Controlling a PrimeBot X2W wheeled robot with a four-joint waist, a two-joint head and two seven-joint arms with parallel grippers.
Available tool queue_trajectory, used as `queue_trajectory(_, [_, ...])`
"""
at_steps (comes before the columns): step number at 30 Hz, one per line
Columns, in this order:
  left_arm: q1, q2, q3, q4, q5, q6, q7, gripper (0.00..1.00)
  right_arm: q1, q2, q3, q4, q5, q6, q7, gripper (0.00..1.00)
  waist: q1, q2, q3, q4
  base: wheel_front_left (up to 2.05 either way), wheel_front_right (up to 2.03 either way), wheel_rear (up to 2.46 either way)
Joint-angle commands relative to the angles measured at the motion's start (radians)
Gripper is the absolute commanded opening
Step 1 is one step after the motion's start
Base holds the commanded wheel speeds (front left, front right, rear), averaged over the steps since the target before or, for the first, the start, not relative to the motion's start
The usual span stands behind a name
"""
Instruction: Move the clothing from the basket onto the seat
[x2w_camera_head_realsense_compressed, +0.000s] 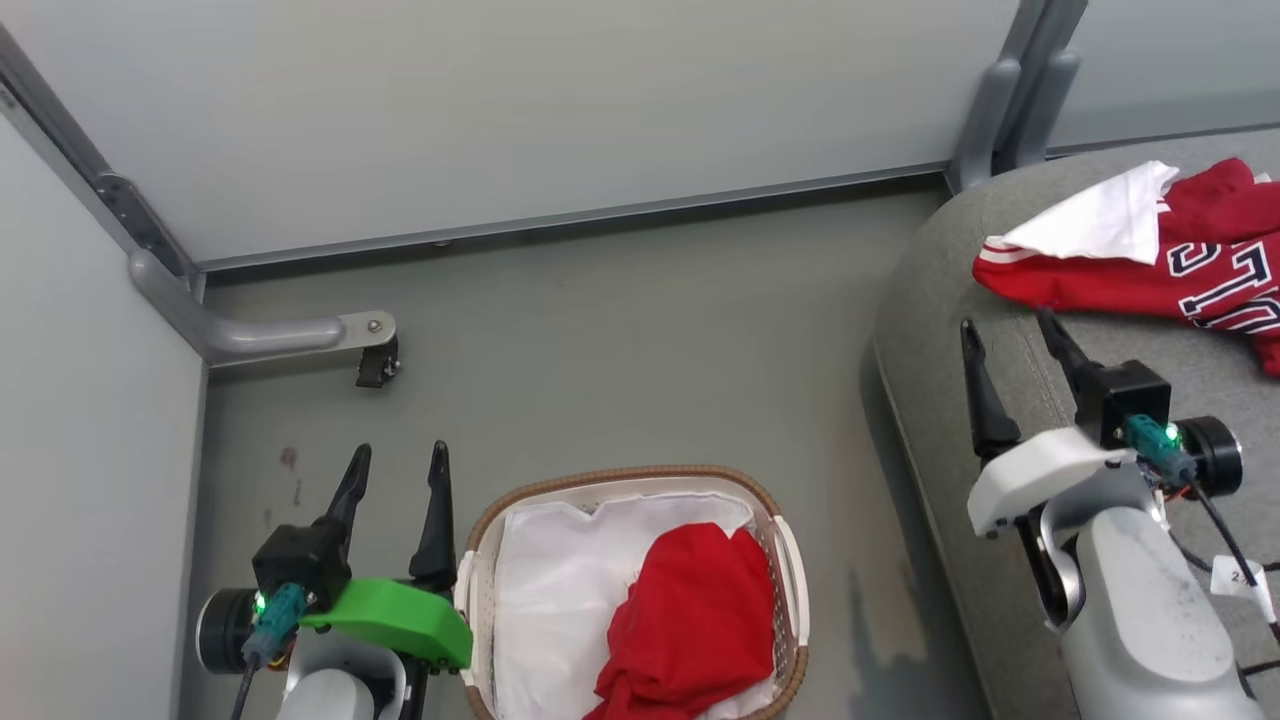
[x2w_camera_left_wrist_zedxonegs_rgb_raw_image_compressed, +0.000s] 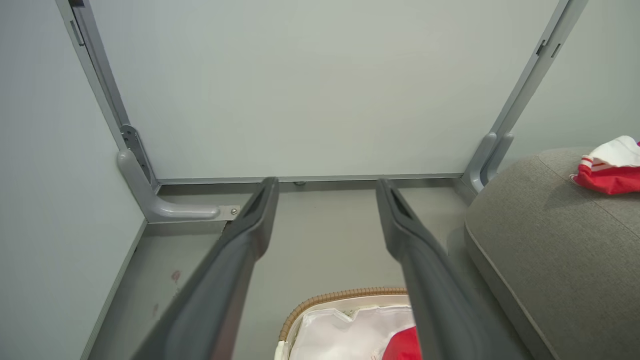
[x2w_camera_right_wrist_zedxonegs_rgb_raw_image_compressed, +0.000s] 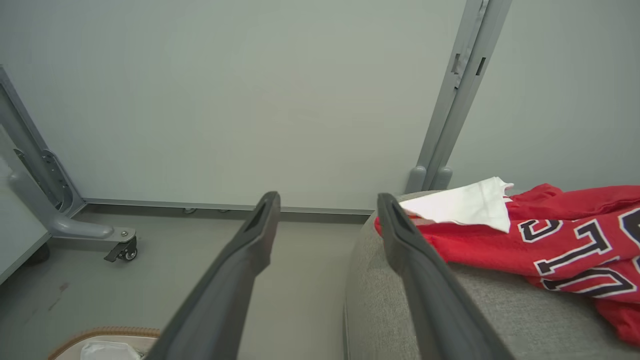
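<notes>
Grey floor (x2w_camera_head_realsense_compressed: 620, 330), pale partition walls (x2w_camera_head_realsense_compressed: 500, 100)

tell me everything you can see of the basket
The basket is a small oval tub of white perforated plastic with a brown woven rim and side handles. It stands upright on the grey floor, left of the sofa and apart from it. Inside lie a white liner sheet and a crumpled red garment. The open left pincer hovers beside its left wall.

jersey (x2w_camera_head_realsense_compressed: 1100, 285): cut by right edge | basket (x2w_camera_head_realsense_compressed: 640, 471): near end cut by bottom edge
</notes>
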Motion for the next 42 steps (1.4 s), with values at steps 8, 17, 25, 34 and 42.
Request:
queue_trajectory(8, [0.083,-0.014,0.041,0.0,0.018,-0.02,-0.001,1.0,0.154,0.004,0.017,-0.061,0.082,-0.001,-0.002,1.0,0.0001,0.0,-0.059,0.047,0.0,0.0,0.0])
queue_trajectory(17, [0.119,-0.019,0.042,-0.006,-0.003,-0.025,-0.001,1.0,0.229,0.005,0.041,-0.089,0.112,-0.001,-0.002,1.0,0.0001,0.0,-0.067,0.045,0.0,0.0,0.0])
queue_trajectory(25, [0.114,-0.019,0.027,0.0,-0.015,-0.015,-0.001,1.0,0.236,0.005,0.05,-0.08,0.112,-0.001,-0.002,1.0,0.0001,0.0,-0.079,0.044,0.0,0.0,0.0])
queue_trajectory(34, [0.114,-0.019,0.023,-0.003,-0.01,-0.014,-0.001,1.0,0.24,0.005,0.056,-0.08,0.117,-0.001,-0.002,1.0,0.0001,0.0,-0.086,0.043,0.0,0.0,0.0])
queue_trajectory(42, [0.117,-0.019,0.024,0.001,-0.004,-0.015,-0.001,1.0,0.244,0.005,0.057,-0.074,0.122,-0.001,-0.002,1.0,0.0001,0.0,-0.094,0.044,0.0,0.0,0.0])
